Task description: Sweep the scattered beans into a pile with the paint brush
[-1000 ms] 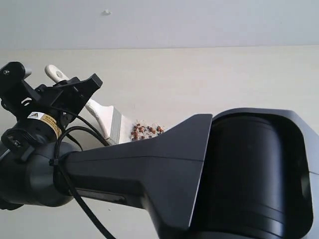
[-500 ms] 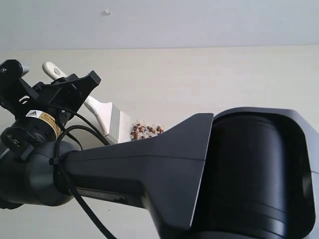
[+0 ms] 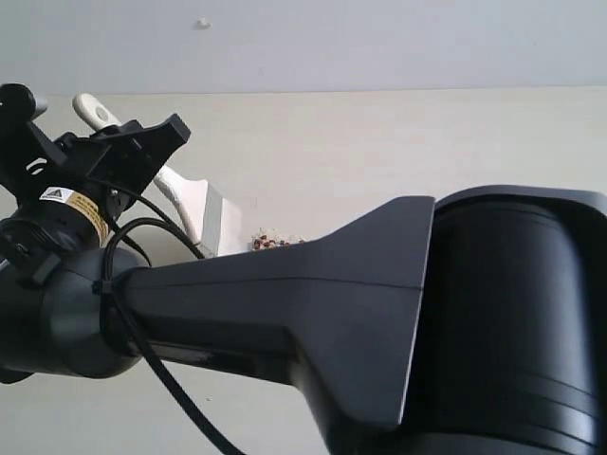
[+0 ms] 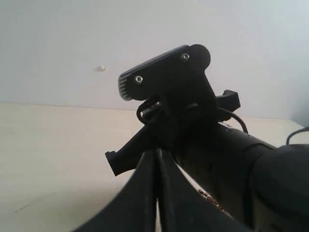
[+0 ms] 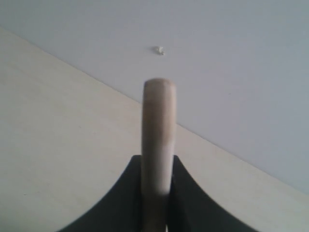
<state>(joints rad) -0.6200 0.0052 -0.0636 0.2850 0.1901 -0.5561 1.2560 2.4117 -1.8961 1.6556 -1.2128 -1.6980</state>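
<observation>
The paint brush slants over the cream table, its handle end pointing to the back left and its metal ferrule low by the beans. My right gripper is shut on the handle, which stands up between the black fingers. A few reddish-brown beans show just past the ferrule, and the rest are hidden behind my right arm. In the left wrist view my left gripper is shut on nothing, with some beans visible beyond it.
The bulky black body of my right arm fills the lower half of the exterior view, with a cable looping off it. Cream table stretches behind to a pale wall with a small white mark.
The right gripper and brush have lifted a little. The right arm now rises higher in the exterior view and covers most of the bean cluster.
</observation>
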